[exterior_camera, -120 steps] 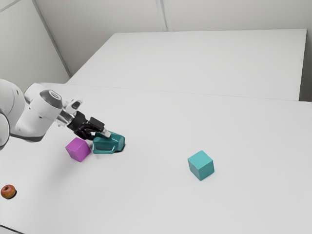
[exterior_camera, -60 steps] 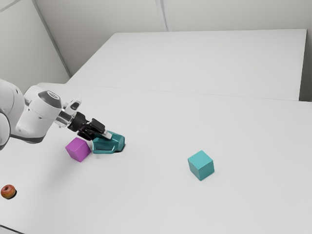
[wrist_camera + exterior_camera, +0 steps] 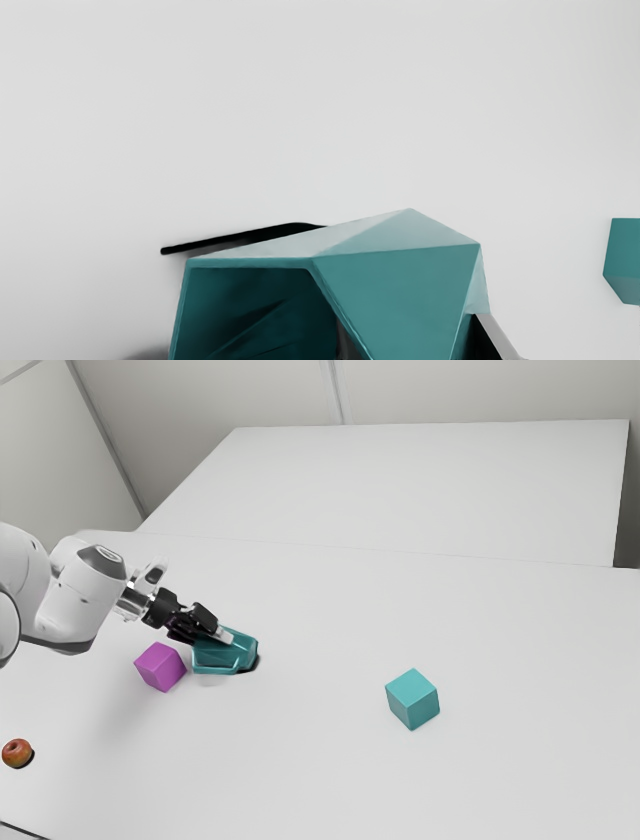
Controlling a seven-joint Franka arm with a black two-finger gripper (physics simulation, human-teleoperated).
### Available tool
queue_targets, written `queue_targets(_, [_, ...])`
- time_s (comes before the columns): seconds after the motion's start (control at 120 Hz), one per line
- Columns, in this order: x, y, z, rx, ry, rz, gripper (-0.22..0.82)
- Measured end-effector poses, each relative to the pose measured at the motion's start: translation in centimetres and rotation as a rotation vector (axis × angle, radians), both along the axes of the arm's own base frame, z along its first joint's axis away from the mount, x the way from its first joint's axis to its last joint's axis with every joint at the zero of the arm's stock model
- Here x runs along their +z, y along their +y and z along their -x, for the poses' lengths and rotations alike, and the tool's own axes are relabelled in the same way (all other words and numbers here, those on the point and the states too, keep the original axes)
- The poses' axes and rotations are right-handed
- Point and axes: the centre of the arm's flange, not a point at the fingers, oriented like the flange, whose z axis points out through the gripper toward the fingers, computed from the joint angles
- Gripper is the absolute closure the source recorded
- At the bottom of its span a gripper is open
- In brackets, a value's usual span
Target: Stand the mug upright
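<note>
Arm (image 3: 85,595) and gripper (image 3: 225,636) nudged slightly toward exterior view's right; mug (image 3: 234,653) shifted and rolled a touch with them. Mug's at the gripper's tip, beside the purple cube (image 3: 160,667), still on its side. So not upright; turning it up remains. Gripper's pinching the mug. Other objects static. Count: 1 arm, 1 mug, 2 cubes (purple, teal (image 3: 412,699)), 1 apple (image 3: 17,753).
</note>
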Motion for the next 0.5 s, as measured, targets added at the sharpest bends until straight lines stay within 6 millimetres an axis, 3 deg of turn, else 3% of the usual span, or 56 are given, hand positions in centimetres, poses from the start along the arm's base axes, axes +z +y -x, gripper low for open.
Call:
queue_targets(0.342, [2.2, -1.0, -0.4, -0.02, -0.045, 0.004, 0.74])
queue_targets(0.5, [3.8, -1.8, -0.6, -0.042, -0.074, -0.006, 0.76])
